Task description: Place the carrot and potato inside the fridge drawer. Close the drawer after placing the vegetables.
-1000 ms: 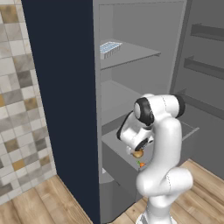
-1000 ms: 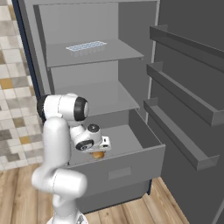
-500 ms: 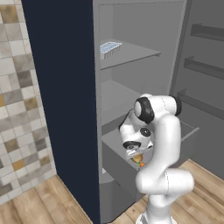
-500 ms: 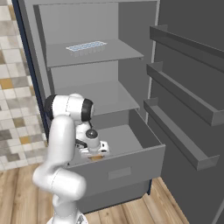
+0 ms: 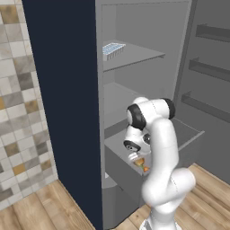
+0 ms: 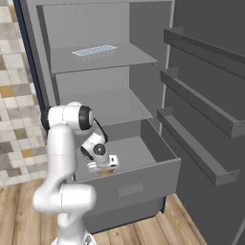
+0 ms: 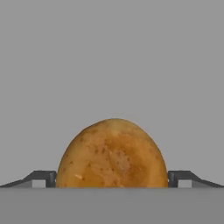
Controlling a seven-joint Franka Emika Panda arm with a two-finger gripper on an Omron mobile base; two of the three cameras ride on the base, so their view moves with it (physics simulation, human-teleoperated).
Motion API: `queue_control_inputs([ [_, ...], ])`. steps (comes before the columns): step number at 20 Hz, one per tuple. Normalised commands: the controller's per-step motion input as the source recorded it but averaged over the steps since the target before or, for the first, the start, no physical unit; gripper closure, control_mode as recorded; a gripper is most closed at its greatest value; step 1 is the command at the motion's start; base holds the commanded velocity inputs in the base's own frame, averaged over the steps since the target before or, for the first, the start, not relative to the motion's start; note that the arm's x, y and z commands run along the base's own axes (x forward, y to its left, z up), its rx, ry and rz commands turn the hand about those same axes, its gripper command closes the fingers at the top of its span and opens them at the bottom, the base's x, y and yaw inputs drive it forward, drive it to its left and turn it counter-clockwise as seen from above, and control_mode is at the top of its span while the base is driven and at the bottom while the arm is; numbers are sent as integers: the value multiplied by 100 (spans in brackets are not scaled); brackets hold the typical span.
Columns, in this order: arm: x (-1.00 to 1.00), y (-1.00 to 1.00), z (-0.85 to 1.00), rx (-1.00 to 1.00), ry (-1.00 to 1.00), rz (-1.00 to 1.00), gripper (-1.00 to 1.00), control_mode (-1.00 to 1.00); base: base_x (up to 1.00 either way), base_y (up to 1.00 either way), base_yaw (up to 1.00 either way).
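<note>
Potato [image 7: 113,153] sits between the spread end effector [image 7: 112,179] fingers, contact seemingly hidden, bottom cut off

The fridge drawer [image 6: 139,184] stands pulled out at the bottom of the open fridge, below two shelves. A tray [image 6: 94,51] lies on the upper shelf [image 6: 124,60]. The end effector [image 7: 112,178] hangs over the drawer's front left part, and the potato [image 7: 113,154] sits between its two fingers. The fridge door [image 6: 210,119] stands open to the right, with racks on its inner side.
</note>
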Motion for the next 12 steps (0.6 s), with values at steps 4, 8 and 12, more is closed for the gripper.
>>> queue_control_inputs([
  [4, 74, 13, 0, 2, -27, 6, -100, -100, 0, 0, 0],
  [8, 14, 4, -4, 0, -8, 3, -100, -100, 0, 0, 0],
  [12, -56, -5, -28, 0, 6, 0, -100, -100, 0, 0, 0],
])
